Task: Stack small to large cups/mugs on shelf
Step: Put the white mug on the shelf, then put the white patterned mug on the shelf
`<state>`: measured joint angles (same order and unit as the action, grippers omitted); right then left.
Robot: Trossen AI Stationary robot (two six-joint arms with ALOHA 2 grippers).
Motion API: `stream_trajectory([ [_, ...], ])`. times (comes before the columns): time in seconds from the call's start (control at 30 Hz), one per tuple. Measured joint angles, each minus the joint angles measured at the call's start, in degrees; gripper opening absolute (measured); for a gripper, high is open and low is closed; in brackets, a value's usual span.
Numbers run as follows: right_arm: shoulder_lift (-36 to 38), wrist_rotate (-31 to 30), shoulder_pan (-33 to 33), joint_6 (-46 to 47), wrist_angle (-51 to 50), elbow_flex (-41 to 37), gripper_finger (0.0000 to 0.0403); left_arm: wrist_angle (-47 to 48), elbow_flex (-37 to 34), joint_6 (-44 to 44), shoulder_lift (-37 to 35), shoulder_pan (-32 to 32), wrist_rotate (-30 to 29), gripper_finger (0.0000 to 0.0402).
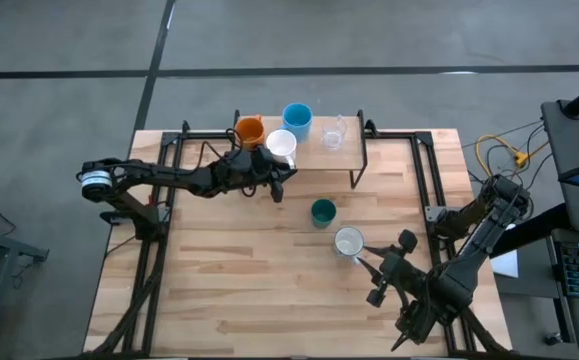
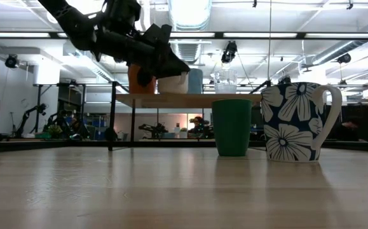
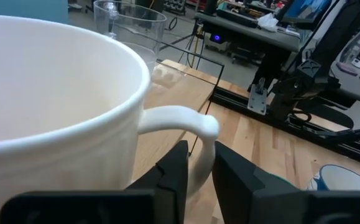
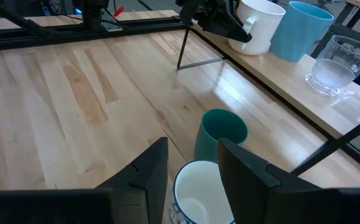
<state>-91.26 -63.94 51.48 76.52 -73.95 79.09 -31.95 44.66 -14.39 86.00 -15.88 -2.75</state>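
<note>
On the shelf [image 1: 355, 160] stand the orange cup [image 1: 249, 128], the light blue cup [image 1: 297, 119] and the clear glass [image 1: 334, 132]. The white mug [image 1: 281, 144] is at the shelf's near edge, its handle toward the table's near side. My left gripper [image 1: 280, 174] is shut on that handle. The dark green cup [image 1: 322, 212] and the dark blue and white flowered mug [image 1: 348, 241] stand on the table. My right gripper [image 4: 192, 149] is open well above the flowered mug [image 4: 201, 193], touching nothing that I can see. My left gripper pinches the white mug's handle [image 3: 198, 163] between its two fingers, on the handle's outer upright part. The fingers come about level from the table's left side. The mug is upright at the shelf top [image 2: 190, 97]; whether its base rests on the plank I cannot tell.
The shelf's thin black legs [image 1: 357, 178] stand on the tabletop. Black frame rails [image 1: 431, 180] run along the table's left and right sides. Bare wood lies at the table's near left [image 1: 219, 290].
</note>
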Motion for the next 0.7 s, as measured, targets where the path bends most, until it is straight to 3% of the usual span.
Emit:
stream_trajectory([
  [0.3,0.00,0.00,0.00,-0.01,-0.02,0.00,0.0134,0.23,0.07,1.69,-0.87,0.02,1.27,0.0055],
  [0.7,0.00,-0.12,0.00,-0.01,0.01,0.02,0.0131,10.04,0.07,5.73,-6.27,-0.07,0.71,0.0055],
])
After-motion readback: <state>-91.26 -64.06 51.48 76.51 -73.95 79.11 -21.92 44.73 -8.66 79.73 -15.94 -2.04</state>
